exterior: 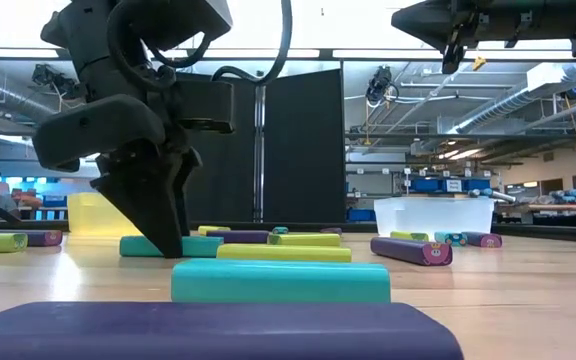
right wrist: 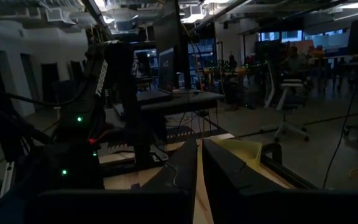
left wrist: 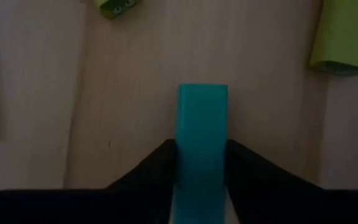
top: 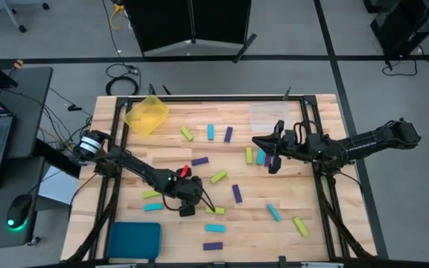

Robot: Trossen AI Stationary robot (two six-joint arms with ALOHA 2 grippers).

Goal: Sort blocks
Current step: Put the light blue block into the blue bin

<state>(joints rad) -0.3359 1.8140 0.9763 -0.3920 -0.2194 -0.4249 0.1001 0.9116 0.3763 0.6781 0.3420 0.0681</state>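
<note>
Cyan block (left wrist: 202, 137) sits between the left gripper's (left wrist: 201, 163) fingers, flat on the wooden table (top: 319, 216) near the front-left area. In the left wrist view both fingers flank the block's long sides and look pressed against it, so my read is a pinch on the bar, not yet lifted (the low view shows the left gripper (exterior: 168, 235) tips down at table level, w/ a cyan bar right at them).

Other blocks lie scattered across the table: yellow-green (top: 218, 177), dark purple (top: 237, 193), more cyan (top: 273, 213). Yellow tray (top: 146, 115) is at the back-left, teal tray (top: 135, 240) at the front-left corner, clear tray (top: 268, 115) at the back-right.

Right gripper (top: 275, 165) hangs raised over the right-centre of the table, above a few blocks, fingers close to pressed together w/ only a thin slit between them in its wrist view, nothing held.

Risks, as I judge them:
- Grip is near the middle of the bar, but on lift an end may still droop or swing, and the block could slip out.
- A yellow-green block (left wrist: 344, 37) lies near; a low carry could knock it.
- Teal tray is close by, so an early release would drop the block on the table instead.
</note>
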